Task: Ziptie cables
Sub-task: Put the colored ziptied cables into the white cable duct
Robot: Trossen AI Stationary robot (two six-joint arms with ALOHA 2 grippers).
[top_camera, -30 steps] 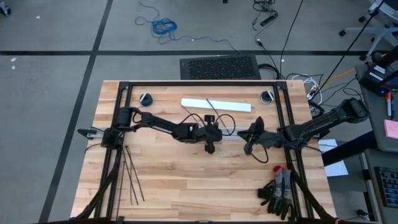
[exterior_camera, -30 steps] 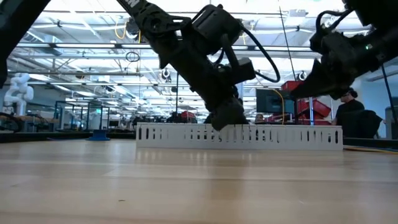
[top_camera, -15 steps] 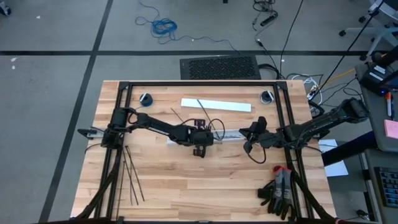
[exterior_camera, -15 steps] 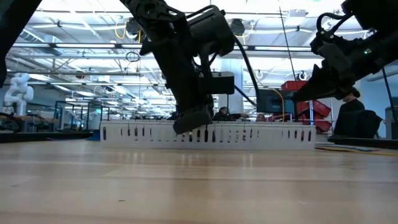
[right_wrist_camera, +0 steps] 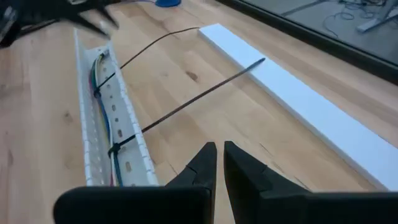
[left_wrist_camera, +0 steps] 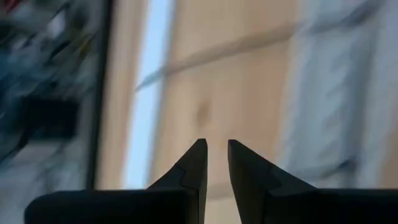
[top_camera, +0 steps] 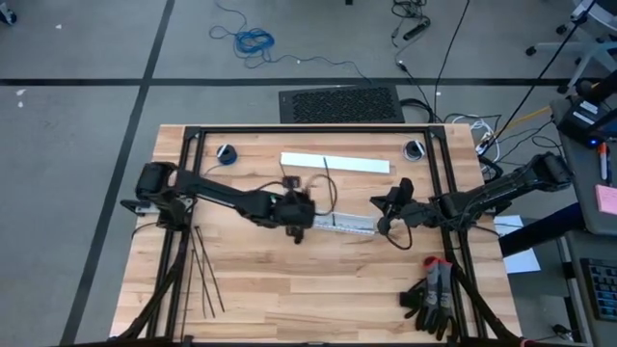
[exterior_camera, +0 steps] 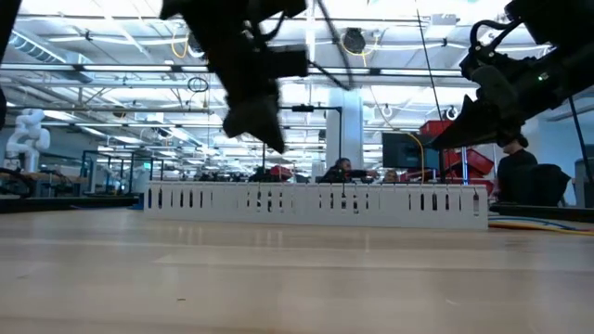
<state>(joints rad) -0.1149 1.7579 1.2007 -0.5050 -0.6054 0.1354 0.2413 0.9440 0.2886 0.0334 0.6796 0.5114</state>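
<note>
The cables point(right_wrist_camera: 99, 71) lie inside a white slotted duct point(top_camera: 342, 225) at mid-table. Two black zipties point(right_wrist_camera: 115, 149) are looped around duct and cables, and their long tails point(right_wrist_camera: 205, 90) stick out free toward the far edge. My left gripper point(top_camera: 297, 234) hangs above the duct's left end point(exterior_camera: 264, 125). In its wrist view point(left_wrist_camera: 217, 146) the fingers stand a narrow gap apart with nothing between them. My right gripper point(top_camera: 384, 225) hovers off the duct's right end, shut and empty point(right_wrist_camera: 220, 149). Spare zipties point(top_camera: 201, 275) lie near the table's left edge.
A flat white strip point(top_camera: 335, 162) lies beyond the duct toward the far edge. Two small round fittings point(top_camera: 227, 152) point(top_camera: 415, 149) sit at the far corners. Black-and-red gloves point(top_camera: 432, 297) lie at the near right. The middle of the table's near half is bare wood.
My left gripper has risen from duct height and gone toward the table's left edge, tipping more level. The duct has slid a little toward the left and near edges and now shows uncovered. The ziptie tails have swung with it. My right gripper has kept still.
</note>
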